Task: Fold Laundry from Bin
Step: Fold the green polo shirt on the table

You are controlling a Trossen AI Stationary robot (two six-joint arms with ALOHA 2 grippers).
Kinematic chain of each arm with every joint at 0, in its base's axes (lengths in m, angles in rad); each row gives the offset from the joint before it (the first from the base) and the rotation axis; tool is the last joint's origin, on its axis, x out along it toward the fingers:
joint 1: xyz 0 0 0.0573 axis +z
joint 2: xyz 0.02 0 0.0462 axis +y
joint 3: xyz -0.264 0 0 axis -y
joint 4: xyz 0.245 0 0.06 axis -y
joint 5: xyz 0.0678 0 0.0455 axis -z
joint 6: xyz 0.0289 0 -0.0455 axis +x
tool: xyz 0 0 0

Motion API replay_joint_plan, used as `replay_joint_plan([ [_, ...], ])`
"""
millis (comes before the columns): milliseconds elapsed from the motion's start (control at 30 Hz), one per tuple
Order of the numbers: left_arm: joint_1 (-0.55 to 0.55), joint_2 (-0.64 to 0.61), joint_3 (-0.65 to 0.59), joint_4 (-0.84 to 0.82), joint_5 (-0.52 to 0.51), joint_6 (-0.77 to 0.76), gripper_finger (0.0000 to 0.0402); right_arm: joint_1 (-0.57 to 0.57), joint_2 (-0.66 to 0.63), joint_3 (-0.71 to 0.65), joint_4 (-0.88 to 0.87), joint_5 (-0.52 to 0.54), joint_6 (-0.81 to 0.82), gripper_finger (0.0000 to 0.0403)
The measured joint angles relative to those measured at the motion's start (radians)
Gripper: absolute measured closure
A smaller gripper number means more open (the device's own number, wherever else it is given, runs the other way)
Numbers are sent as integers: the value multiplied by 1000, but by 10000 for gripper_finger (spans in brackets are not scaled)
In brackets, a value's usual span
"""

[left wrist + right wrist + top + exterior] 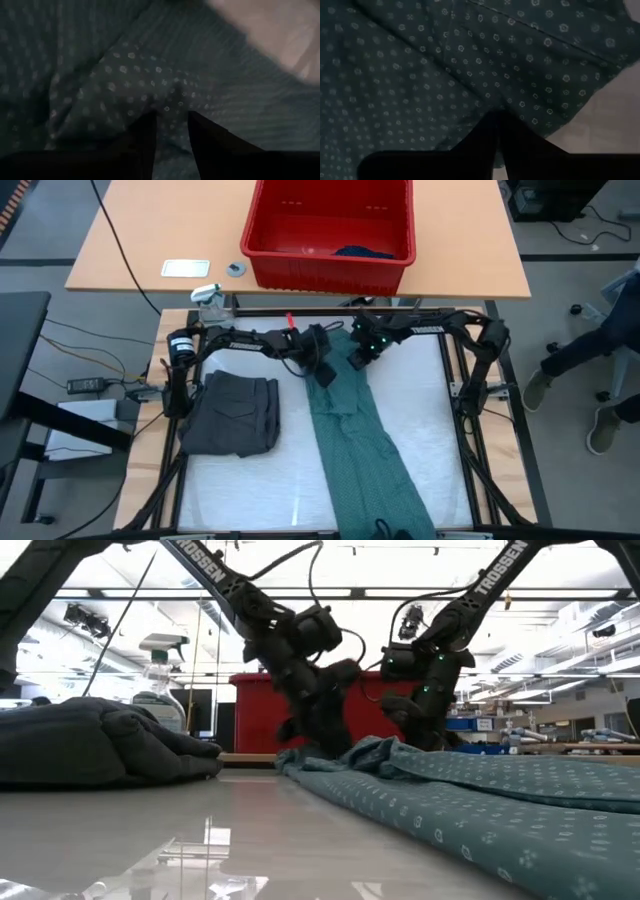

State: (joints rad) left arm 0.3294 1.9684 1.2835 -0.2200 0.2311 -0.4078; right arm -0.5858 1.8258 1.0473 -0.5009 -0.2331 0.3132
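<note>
The teal-green dotted T-shirt [365, 445] lies folded lengthwise into a long strip on the white work surface [440, 420], running from the far edge down to the near one, with the left gripper [322, 370] and right gripper [357, 356] both down on its far end; a folded dark grey piece [232, 414] sits beside it, apart from the strip, and the red bin [328, 255] stands on the wooden table [140, 250] beyond, a scrap of dark blue cloth [362, 252] in its bottom. From table height, the shirt [480, 800] stretches as a low rumpled ridge, its far end bunched under both grippers, the grey piece [95, 745] heaped to one side. The left wrist camera shows the fingers [147, 135] a narrow gap apart, pressed into dotted fabric [125, 75]; whether cloth lies between them I cannot tell. The right wrist camera shows that arm's fingers [487, 135] drawn nearly together over the shirt's edge [470, 65]; a pinch cannot be confirmed.
</note>
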Motion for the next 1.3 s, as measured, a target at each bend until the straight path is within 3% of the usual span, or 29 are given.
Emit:
replay_joint_plan([
  [567, 124, 48, 107, 74, -10, 38, 285, -283, 3, 0, -2, -31, -82, 368],
  [800, 84, 36, 173, 64, 52, 95, 285, -313, -76, -2, -11, -108, -140, 366],
  [900, 31, 19, 185, 58, 52, 136, 285, -293, -154, -2, -18, -178, -148, 366],
  [1067, -89, -30, 190, 26, 52, 250, 285, -212, -330, -1, -117, -153, -177, 366],
  [1200, -188, -70, 191, -62, 46, 337, 285, -76, -476, -34, -253, -124, -169, 366],
  [1300, -263, -90, 179, -91, 46, 344, 285, 68, -590, -126, -264, -98, -37, 366],
])
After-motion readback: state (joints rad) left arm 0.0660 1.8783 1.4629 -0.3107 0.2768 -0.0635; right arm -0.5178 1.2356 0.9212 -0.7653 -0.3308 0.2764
